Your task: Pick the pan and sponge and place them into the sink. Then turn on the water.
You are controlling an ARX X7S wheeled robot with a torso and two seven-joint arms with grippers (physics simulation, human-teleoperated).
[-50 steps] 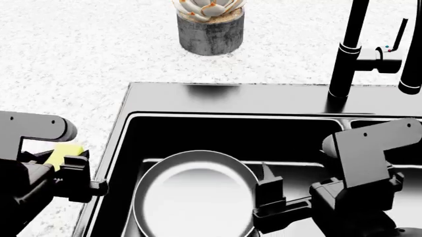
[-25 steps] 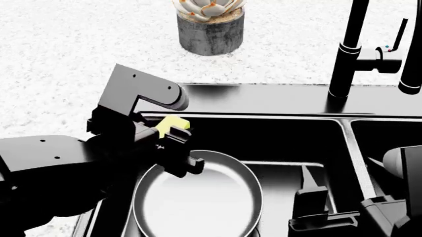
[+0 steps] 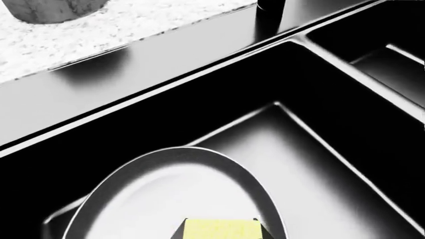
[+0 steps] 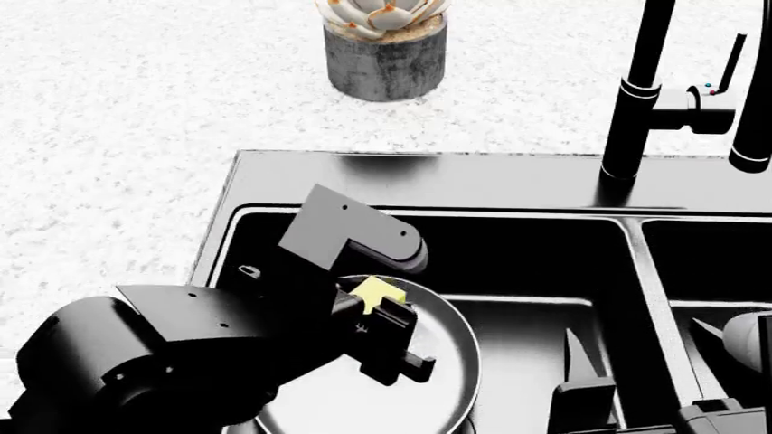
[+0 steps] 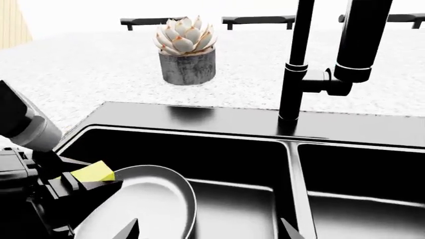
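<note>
Holding the sponge [image 4: 375,291] clamped in our left gripper [image 4: 389,316], we hover over the pan [image 4: 444,362], which lies in the sink's [image 4: 422,172] left basin. Right gripper [image 5: 206,230] waits at four o'clock, jaws spread. Faucet [image 4: 637,90] at one o'clock; no writing readable.

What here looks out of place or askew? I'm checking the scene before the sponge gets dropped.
Nothing stands out. The pan lies in the sink's left basin, and the left gripper holds the sponge over it. The potted succulent stands upright on the counter.
</note>
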